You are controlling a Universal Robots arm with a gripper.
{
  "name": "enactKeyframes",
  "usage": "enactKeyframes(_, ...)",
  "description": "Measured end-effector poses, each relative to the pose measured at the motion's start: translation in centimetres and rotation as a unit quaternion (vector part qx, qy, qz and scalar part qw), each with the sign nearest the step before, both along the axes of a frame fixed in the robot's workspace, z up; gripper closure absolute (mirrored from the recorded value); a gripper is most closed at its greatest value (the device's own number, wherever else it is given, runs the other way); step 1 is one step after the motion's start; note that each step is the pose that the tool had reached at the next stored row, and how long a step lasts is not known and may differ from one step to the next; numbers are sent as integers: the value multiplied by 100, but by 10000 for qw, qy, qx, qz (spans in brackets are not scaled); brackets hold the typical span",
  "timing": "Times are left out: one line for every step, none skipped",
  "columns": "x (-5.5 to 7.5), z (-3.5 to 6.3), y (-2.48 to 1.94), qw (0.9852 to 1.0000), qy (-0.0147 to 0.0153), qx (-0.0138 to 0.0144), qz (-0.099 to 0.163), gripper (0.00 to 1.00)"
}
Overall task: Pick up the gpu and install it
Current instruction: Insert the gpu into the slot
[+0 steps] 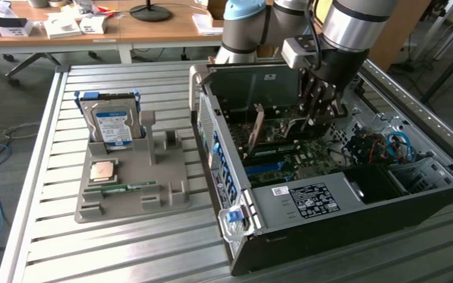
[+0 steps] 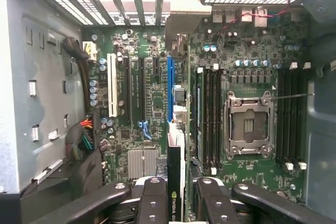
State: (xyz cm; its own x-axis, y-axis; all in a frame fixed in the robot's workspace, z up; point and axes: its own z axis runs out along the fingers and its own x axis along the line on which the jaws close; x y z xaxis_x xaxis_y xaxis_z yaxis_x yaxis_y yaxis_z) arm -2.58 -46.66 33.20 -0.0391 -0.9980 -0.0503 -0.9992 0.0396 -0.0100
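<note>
1. The gripper (image 2: 176,195) has its jaws drawn in narrow on the gpu (image 2: 176,156). The dark card sits edge-on between the two black fingers (image 2: 152,198), clamped by its flat faces.
2. Just beyond the jaws, the card's long edge lines up with the blue slot (image 2: 169,85) on the motherboard (image 2: 152,103). Whether the card touches the slot I cannot tell.
3. In the exterior view the gripper (image 1: 321,109) reaches down inside the open computer case (image 1: 313,247), upper right of the frame. The grey holder (image 1: 132,206) at centre left carries the hard drive (image 1: 115,121) and the memory stick (image 1: 120,188), well apart from the work.
4. Likely risks:
   - A slight tilt or sideways offset would land the card's edge on the slot's rim, not in it, and pressing then could flex the board.
   - A grip on smooth faces may slip under that push.
   - The neighbouring black slots are near enough to catch a stray corner.
</note>
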Motion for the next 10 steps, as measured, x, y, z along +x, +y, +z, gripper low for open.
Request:
enactKeyframes(0,-18,0,10000,0,0,0,74)
enactKeyframes(0,-32,0,10000,0,0,0,74)
enactKeyframes(0,-40,0,10000,0,0,0,74)
enactKeyframes(0,-45,0,10000,0,0,0,74)
enactKeyframes(0,-46,0,10000,0,-1,0,74)
enactKeyframes(0,-46,0,10000,1,-1,0,74)
enactKeyframes(0,-46,0,10000,1,-1,0,74)
enactKeyframes(0,-46,0,10000,0,-1,0,74)
enactKeyframes(0,-50,0,10000,0,0,1,74)
enactKeyframes(0,-55,0,10000,-1,1,8,74)
